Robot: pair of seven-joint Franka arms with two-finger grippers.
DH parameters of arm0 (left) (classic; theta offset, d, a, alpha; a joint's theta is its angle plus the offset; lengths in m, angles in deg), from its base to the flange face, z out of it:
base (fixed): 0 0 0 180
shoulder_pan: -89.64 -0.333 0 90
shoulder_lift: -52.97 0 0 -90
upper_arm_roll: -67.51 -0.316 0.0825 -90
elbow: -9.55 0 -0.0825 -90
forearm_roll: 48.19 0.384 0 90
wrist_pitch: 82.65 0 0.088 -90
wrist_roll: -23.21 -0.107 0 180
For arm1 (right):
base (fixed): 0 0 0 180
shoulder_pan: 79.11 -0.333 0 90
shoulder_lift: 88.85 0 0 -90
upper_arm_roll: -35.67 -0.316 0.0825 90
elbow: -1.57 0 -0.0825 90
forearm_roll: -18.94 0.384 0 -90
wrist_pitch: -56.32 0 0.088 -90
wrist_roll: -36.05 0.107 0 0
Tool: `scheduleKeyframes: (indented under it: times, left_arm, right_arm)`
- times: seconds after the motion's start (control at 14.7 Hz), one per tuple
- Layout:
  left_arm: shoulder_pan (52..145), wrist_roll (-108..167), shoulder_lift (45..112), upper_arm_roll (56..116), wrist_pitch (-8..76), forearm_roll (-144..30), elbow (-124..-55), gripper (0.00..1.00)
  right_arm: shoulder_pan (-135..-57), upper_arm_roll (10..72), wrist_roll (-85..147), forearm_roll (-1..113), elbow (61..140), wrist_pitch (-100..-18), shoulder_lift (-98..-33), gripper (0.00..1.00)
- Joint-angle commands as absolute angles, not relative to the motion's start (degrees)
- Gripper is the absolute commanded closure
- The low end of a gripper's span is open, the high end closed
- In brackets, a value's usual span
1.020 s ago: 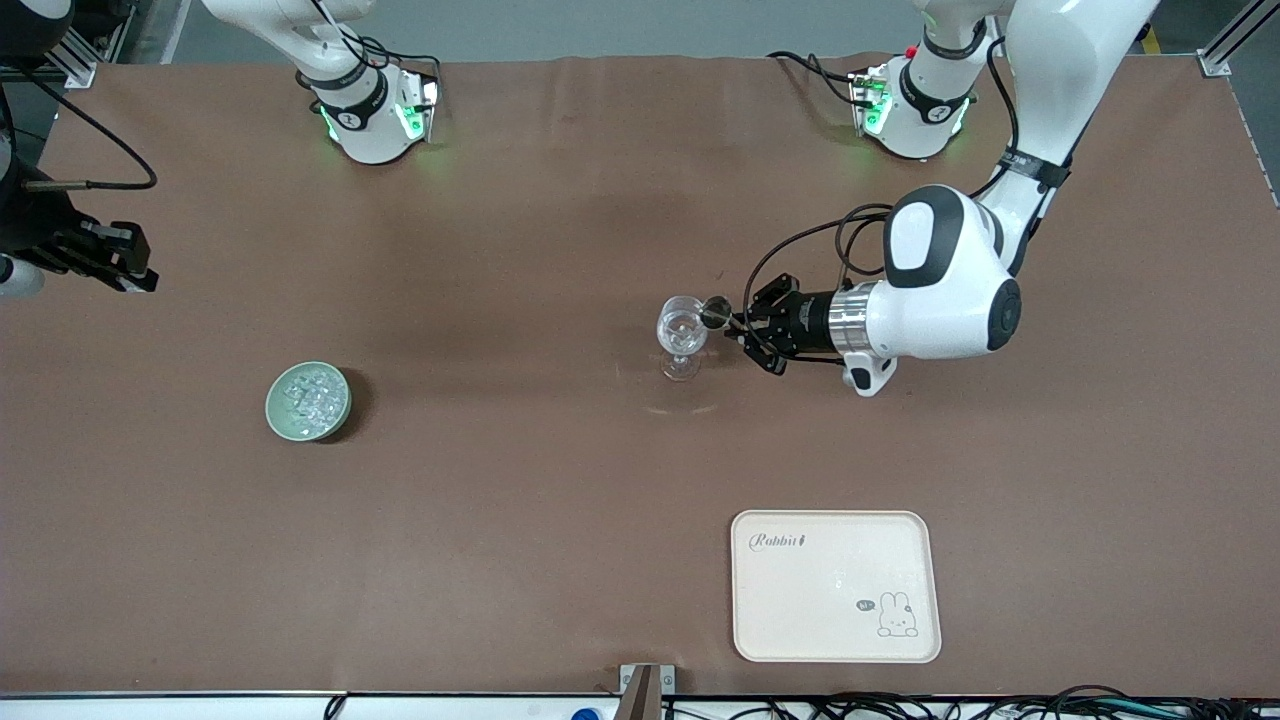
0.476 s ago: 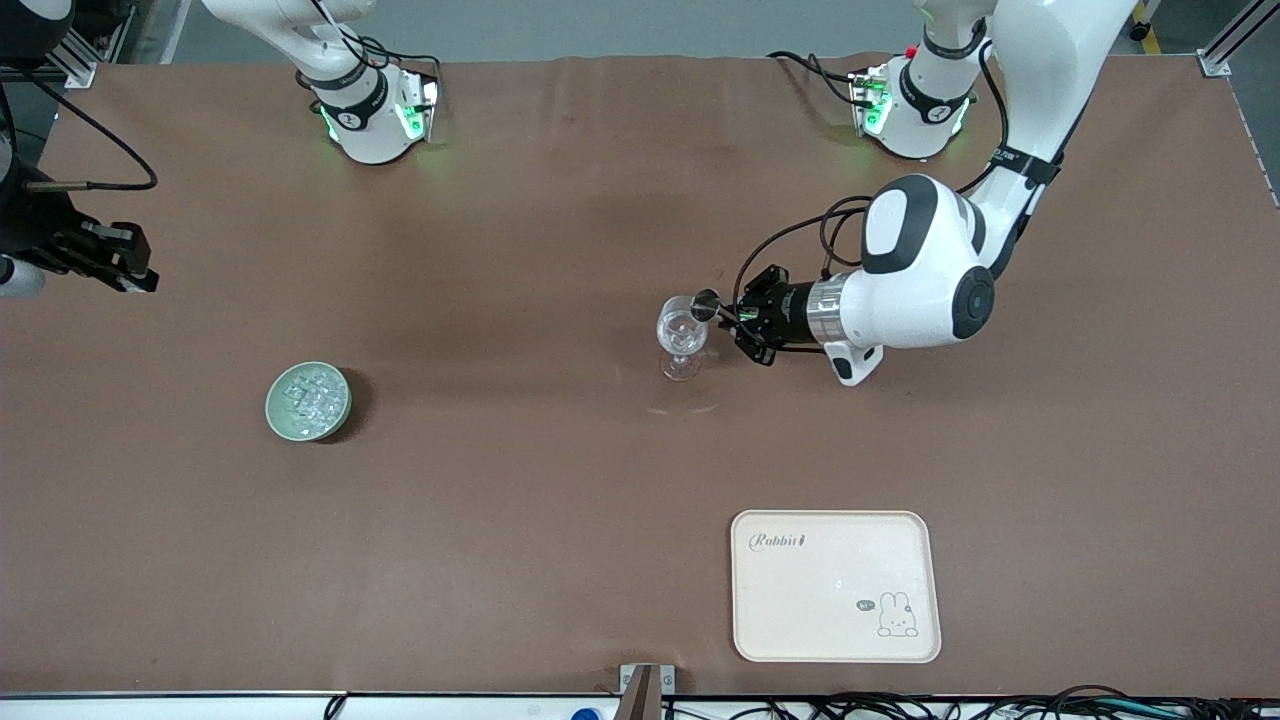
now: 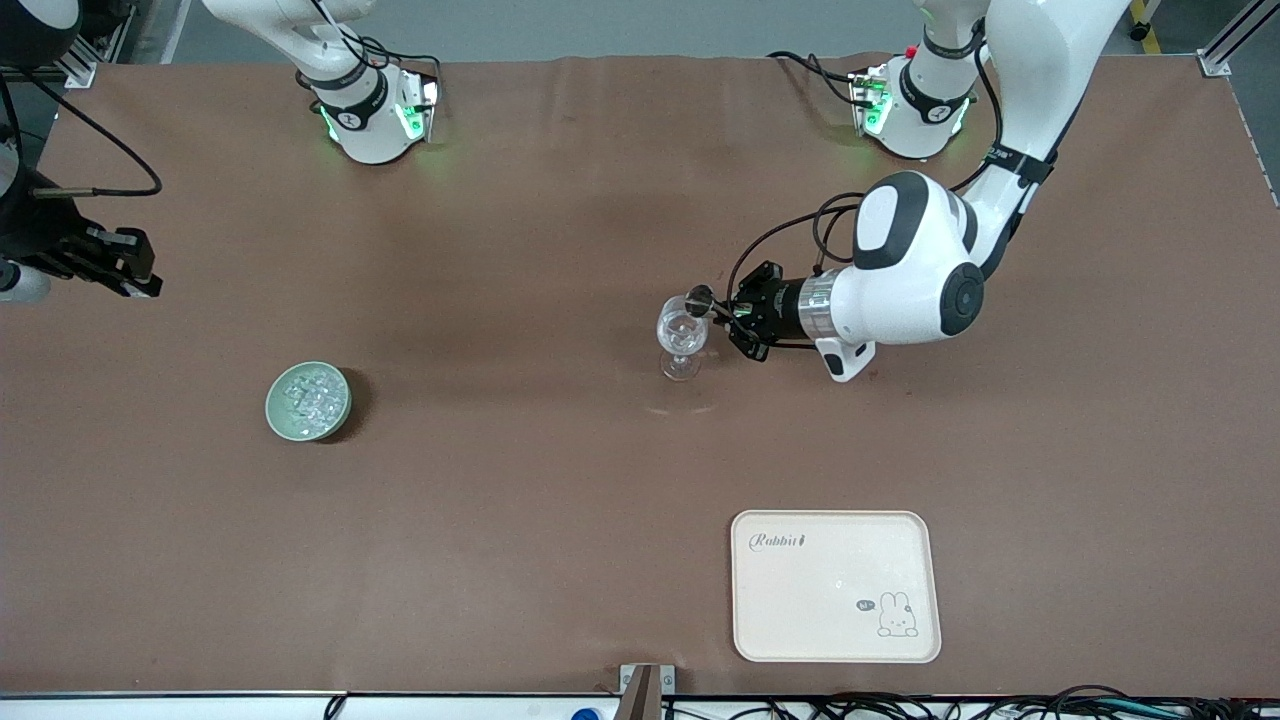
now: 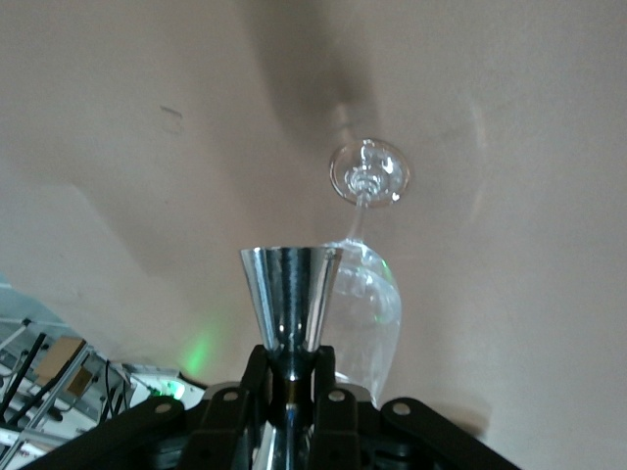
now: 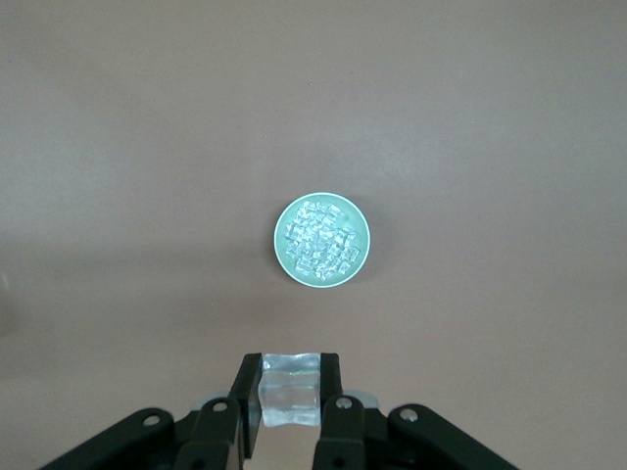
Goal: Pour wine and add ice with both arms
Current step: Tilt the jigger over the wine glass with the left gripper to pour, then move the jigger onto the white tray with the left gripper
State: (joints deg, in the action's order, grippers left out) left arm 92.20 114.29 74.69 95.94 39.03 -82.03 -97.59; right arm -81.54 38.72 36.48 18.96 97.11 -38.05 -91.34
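Left gripper (image 3: 727,315) clamps a steel jigger (image 4: 290,295), tipped over the wine glass (image 3: 682,334) rim. Right gripper (image 5: 290,394) pinches one ice cube (image 5: 290,390); bowl (image 5: 359,262) of ice (image 5: 320,241) at 12 o'clock.

1. A brown table (image 3: 520,500) is carrying everything, with both arm bases sitting along its farthest edge.
2. A pale green bowl (image 3: 276,410) heaped with ice (image 3: 309,398) is resting toward the right arm's end of the table.
3. A clear stemmed glass (image 3: 681,338) is standing upright near the table's middle.
4. A cream tray (image 3: 835,585) printed with a rabbit is lying flat, nearer to the front camera than the glass, toward the left arm's end.
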Motion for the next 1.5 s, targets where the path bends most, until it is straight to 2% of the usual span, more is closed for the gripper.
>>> scheduleKeyframes:
  times: [0.0,1.09,1.43]
  left_arm:
    - [93.2,117.8,73.3,95.7,39.5,-78.8,-98.4,0.99]
    - [92.8,119.1,73.7,96.1,38.8,-76.9,-96.9,0.99]
    - [90.3,109.1,73.8,96.0,35.7,-89.8,-94.9,0.99]
  right_arm:
    - [-80.9,38.4,35.6,19.6,98.0,-38.9,-91.8,0.97]
    - [-80.9,38.5,35.6,19.6,98.1,-39.0,-91.7,0.97]
    - [-80.9,38.5,35.6,19.6,98.1,-39.0,-91.7,0.97]
